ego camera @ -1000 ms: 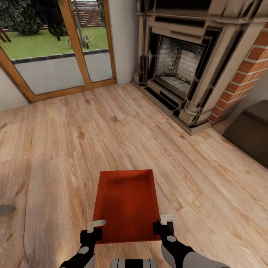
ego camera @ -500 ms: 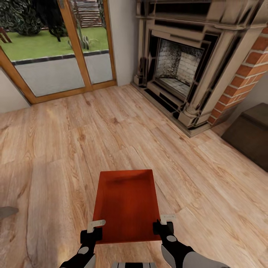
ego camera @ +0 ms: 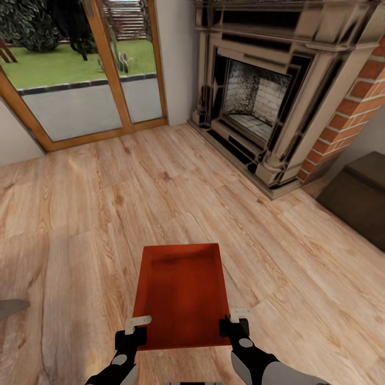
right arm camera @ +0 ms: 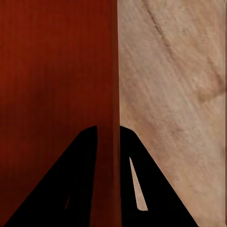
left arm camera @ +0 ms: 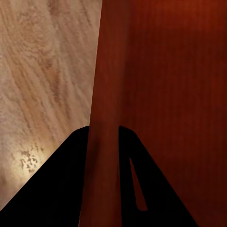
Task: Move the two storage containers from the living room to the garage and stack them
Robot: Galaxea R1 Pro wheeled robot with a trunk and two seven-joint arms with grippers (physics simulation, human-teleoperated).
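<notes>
Orange-red storage container (ego camera: 182, 294) held above wood plank floor (ego camera: 80, 224), left fingers (ego camera: 138, 321) and right fingers (ego camera: 240, 311) each clamped astride a side wall

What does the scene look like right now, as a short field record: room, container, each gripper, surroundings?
room: living room, light wood plank floor
container: orange-red rectangular open-topped storage bin, held level in front of the robot, nothing visible inside
left gripper: shut on the bin's left wall near its near corner; wall between the fingers in the wrist view
right gripper: shut on the bin's right wall
ahead right: beige and black fireplace
ahead left: wood-framed glass doors
far right: dark brown cabinet
</notes>
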